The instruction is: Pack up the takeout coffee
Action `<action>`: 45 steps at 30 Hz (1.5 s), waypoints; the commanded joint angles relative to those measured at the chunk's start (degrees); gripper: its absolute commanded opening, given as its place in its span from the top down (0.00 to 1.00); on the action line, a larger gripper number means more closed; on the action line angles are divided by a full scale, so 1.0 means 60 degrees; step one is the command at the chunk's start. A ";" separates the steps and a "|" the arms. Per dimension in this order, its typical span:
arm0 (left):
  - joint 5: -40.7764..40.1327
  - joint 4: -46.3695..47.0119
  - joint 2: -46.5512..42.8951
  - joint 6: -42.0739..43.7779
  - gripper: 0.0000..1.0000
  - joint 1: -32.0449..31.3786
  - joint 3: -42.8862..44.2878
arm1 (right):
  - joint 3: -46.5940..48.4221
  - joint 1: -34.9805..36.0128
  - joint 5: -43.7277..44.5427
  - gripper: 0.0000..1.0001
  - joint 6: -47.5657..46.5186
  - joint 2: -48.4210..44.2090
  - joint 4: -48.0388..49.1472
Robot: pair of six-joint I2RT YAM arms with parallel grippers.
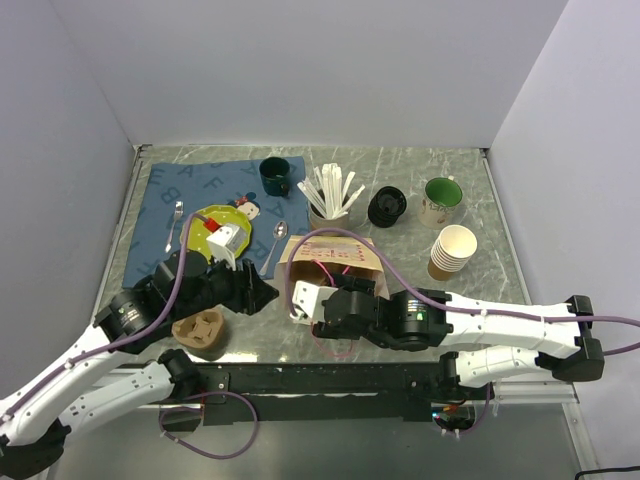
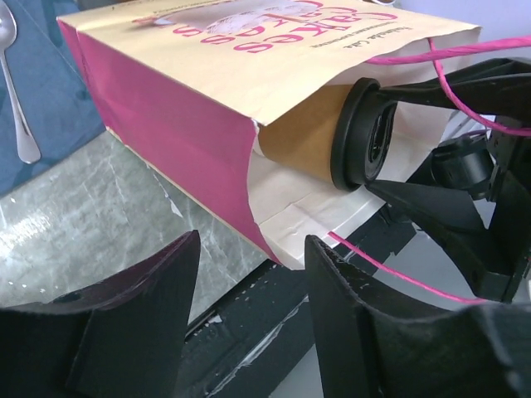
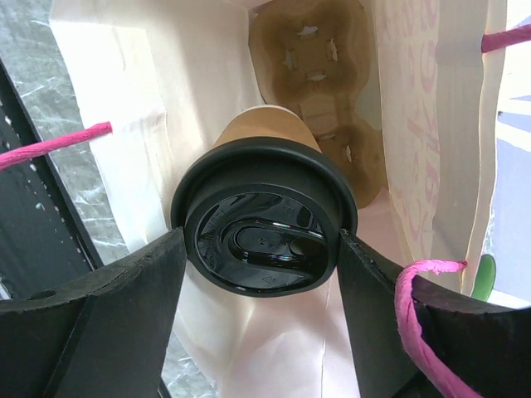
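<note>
Paper bag (image 2: 207, 79) on its side, pink print reads "CAKES", smaller line too fine to read, takeout coffee (image 3: 261, 240) lying in bag mouth, lid outward, base hidden, right gripper (image 3: 261, 249) pinching the lid, left gripper (image 2: 251, 253) spread, empty.

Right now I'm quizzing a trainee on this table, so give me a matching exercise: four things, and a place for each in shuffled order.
Things:
1 coffee
2 cup stack
3 lids
4 plate

Places:
a between the stirrers and the white mug
b on the blue mat
c in the bag mouth, in the right gripper
d on the near side of the white mug

Pairs: 1-c, 2-d, 3-a, 4-b
</note>
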 commanded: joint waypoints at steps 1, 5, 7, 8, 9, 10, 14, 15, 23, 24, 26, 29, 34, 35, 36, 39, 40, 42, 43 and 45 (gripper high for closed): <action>-0.0270 0.0408 0.0104 -0.0491 0.43 -0.0023 -0.0026 | 0.0128 0.0052 0.0400 0.46 0.0281 -0.0090 0.0239; -0.0634 0.0642 0.0222 -0.0505 0.45 -0.0023 -0.0217 | 0.0216 0.0052 0.0371 0.46 0.0412 -0.0046 0.0209; -0.0739 0.1093 0.0207 -0.0491 0.45 -0.0023 -0.0406 | 0.0231 0.0096 0.0400 0.46 0.0486 0.0012 0.0180; -0.0754 0.1242 0.0207 -0.0491 0.45 -0.0023 -0.0451 | 0.0245 0.0096 0.0429 0.46 0.0530 0.0042 0.0180; -0.0710 0.1374 0.0265 -0.0520 0.47 -0.0023 -0.0495 | 0.0260 0.0125 0.0444 0.46 0.0545 0.0056 0.0165; -0.0623 0.1578 0.0309 -0.0506 0.48 -0.0023 -0.0524 | 0.0289 0.0140 0.0459 0.46 0.0545 0.0071 0.0165; -0.0360 0.1901 0.0529 -0.0520 0.57 -0.0008 -0.0583 | 0.0289 0.0154 0.0532 0.46 0.0414 0.0086 0.0180; -0.0329 0.1946 0.0530 -0.0491 0.67 -0.0023 -0.0612 | 0.0318 0.0140 0.0547 0.46 0.0369 0.0086 0.0194; -0.0096 0.2254 0.0208 -0.0052 0.99 -0.0023 -0.1008 | 0.0026 -0.0151 0.1015 0.46 -0.1911 -0.0148 0.1204; -0.0008 0.2355 0.0135 0.0006 0.99 -0.0023 -0.1051 | 0.0055 -0.0298 0.0914 0.46 -0.2105 -0.0250 0.1307; 0.0081 0.2429 0.0047 0.0109 0.99 -0.0023 -0.1169 | 0.0099 -0.0577 0.0476 0.46 -0.2587 -0.0382 0.1352; 0.0110 0.2576 -0.0071 0.0285 0.99 -0.0023 -0.1330 | -0.0047 -0.0943 0.0314 0.46 -0.3217 -0.0573 0.1411; 0.0081 0.2605 -0.0042 0.0315 0.99 -0.0023 -0.1330 | -0.0164 -0.1266 -0.0258 0.46 -0.3907 -0.0544 0.1132; 0.0139 0.2692 -0.0027 0.0315 0.99 -0.0023 -0.1359 | -0.0266 -0.1252 -0.0302 0.46 -0.4242 -0.0602 0.1234; 0.0169 0.2722 -0.0013 0.0315 0.99 -0.0023 -0.1374 | -0.0456 -0.1266 -0.0346 0.46 -0.4419 -0.0632 0.1394; 0.0198 0.2766 -0.0042 0.0300 0.99 -0.0023 -0.1403 | -0.0604 -0.1296 -0.0361 0.45 -0.4991 -0.0458 0.1455; 0.0213 0.2767 -0.0056 0.0315 0.99 -0.0023 -0.1403 | -0.0590 -0.1296 -0.0419 0.45 -0.5181 -0.0398 0.1425; 0.0198 0.2781 -0.0115 0.0315 0.99 -0.0023 -0.1403 | -0.0575 -0.1296 -0.0580 0.45 -0.5328 -0.0237 0.1454; 0.0242 0.2796 -0.0129 0.0315 0.99 -0.0023 -0.1403 | -0.0604 -0.1296 -0.0537 0.45 -0.5460 -0.0193 0.1512; 0.0242 0.2854 -0.0159 0.0329 0.99 -0.0023 -0.1447 | -0.0619 -0.1383 -0.0537 0.45 -0.5534 -0.0017 0.1586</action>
